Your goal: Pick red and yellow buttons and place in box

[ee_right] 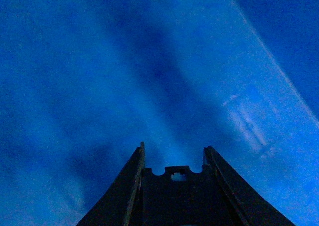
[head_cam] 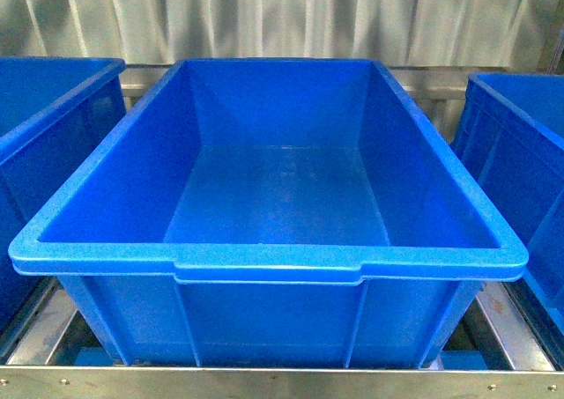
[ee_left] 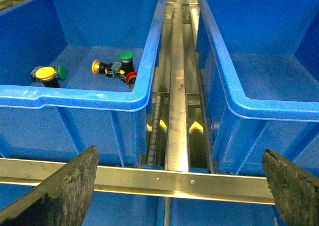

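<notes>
The box (head_cam: 264,260) is a large deep blue bin in the middle of the front view, with nothing showing inside; neither arm shows there. In the left wrist view a yellow button (ee_left: 45,73) and a red button (ee_left: 131,77) lie in the blue bin (ee_left: 75,97) beside the box (ee_left: 239,102). My left gripper (ee_left: 179,188) hangs open outside these bins, over a metal rail, with nothing between its fingers (ee_left: 67,188). My right gripper (ee_right: 174,148) is shut on a button (ee_right: 174,188). Only its dark body shows against a blue wall, so its cap colour is hidden.
Two green-capped buttons (ee_left: 126,55) and a small orange-faced one (ee_left: 95,66) lie with the red and yellow ones. Another blue bin (head_cam: 520,144) stands right of the box. Metal frame rails (ee_left: 177,136) run between and before the bins.
</notes>
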Available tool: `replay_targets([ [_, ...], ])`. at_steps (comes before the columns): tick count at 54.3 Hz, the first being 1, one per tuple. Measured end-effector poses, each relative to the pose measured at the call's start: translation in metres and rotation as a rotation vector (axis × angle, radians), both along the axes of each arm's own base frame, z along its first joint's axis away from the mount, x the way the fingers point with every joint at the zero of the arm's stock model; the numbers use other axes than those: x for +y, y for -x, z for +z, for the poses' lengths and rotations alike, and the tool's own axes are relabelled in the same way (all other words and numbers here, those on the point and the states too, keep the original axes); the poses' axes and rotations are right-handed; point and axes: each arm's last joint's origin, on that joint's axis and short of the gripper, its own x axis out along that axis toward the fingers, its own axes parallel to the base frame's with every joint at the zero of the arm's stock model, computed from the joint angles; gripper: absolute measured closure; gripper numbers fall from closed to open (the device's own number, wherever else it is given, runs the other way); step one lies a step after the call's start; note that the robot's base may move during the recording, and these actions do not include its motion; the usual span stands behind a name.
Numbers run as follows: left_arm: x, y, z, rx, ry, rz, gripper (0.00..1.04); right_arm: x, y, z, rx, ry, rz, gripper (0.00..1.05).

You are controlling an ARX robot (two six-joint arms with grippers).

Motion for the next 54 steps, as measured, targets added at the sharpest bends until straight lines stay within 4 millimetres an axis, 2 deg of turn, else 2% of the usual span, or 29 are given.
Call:
replay_targets([
  [9,0.0,0.0,0.0,0.0,0.0,0.0,0.08,0.0,0.0,0.0,-0.002,-0.002,0.003,0.53],
  [13,0.0,0.0,0.0,0.0,0.0,0.0,0.08,0.0,-0.001,0.001,-0.031,0.003,-0.005,0.36],
  [15,0.0,0.0,0.0,0.0,0.0,0.0,0.08,0.0,0.0,0.002,-0.045,0.009,-0.006,0.3],
  [18,0.0,0.0,0.0,0.0,0.0,0.0,0.08,0.003,0.004,0.008,-0.097,0.007,0.013,0.19],
  [20,0.0,0.0,0.0,0.0,0.0,0.0,0.08,0.008,0.011,0.019,-0.147,0.01,0.038,0.1],
  [22,0.0,0.0,0.0,0.0,0.0,0.0,0.08,0.014,0.019,0.032,-0.201,0.012,0.058,0.05],
  [30,0.0,0.0,0.0,0.0,0.0,0.0,0.08,0.048,0.054,0.077,-0.362,0.036,0.187,0.07],
  [35,0.0,0.0,0.0,0.0,0.0,0.0,0.08,0.07,0.076,0.09,-0.422,0.028,0.245,0.07],
  [39,0.0,0.0,0.0,0.0,0.0,0.0,0.08,0.088,0.096,0.091,-0.449,-0.006,0.288,0.07],
  [46,0.0,0.0,0.0,0.0,0.0,0.0,0.08,0.107,0.124,0.085,-0.468,-0.046,0.305,0.07],
  [49,0.0,0.0,0.0,0.0,0.0,0.0,0.08,0.117,0.142,0.081,-0.49,-0.076,0.315,0.07],
  [50,0.0,0.0,0.0,0.0,0.0,0.0,0.08,0.119,0.146,0.08,-0.509,-0.072,0.345,0.08],
  [53,0.0,0.0,0.0,0.0,0.0,0.001,0.08,0.136,0.169,0.079,-0.661,0.053,0.572,0.21],
  [54,0.0,0.0,0.0,0.0,0.0,0.0,0.08,0.139,0.173,0.079,-0.67,0.082,0.591,0.23],
])
